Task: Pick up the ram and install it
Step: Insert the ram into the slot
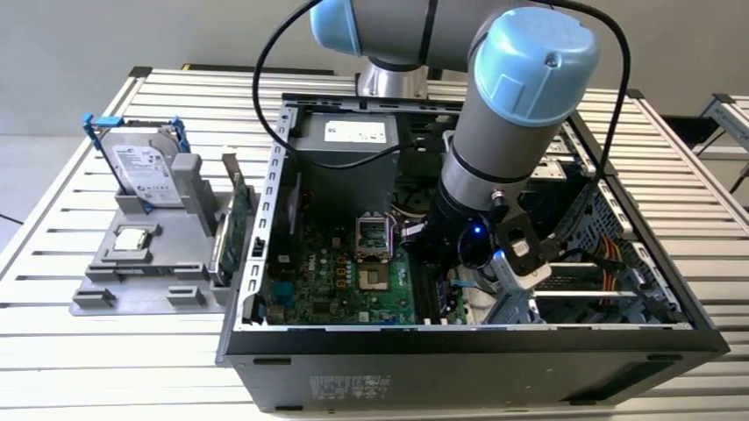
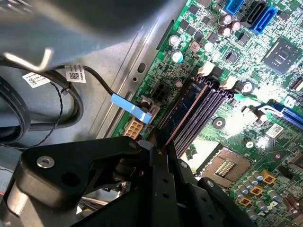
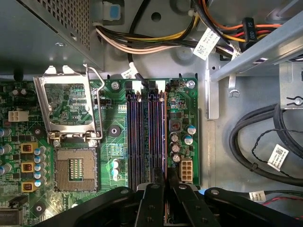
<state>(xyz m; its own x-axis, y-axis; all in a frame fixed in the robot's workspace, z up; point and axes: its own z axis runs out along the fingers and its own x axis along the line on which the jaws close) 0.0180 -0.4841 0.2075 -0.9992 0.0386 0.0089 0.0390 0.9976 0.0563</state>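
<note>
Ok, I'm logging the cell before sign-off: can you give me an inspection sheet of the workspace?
Surface: slatted metal table carrying an open computer case.
Job's things: ram on edge at the memory slots; seating cannot be told.
Clutter: hard drive and green card standing in a grey holder beside the case.
Gripper: shut on the ram.
Cables: coloured wires and black cables beside the board.
Surroundings: grey wall behind, another metal frame at the right edge.

- Exterior view: even, bright light; soft shadow inside the computer case (image 1: 468, 338).
- Second wrist view: glare washes out the motherboard (image 2: 265, 94) near its memory slots; metal at the upper left blurred.
</note>
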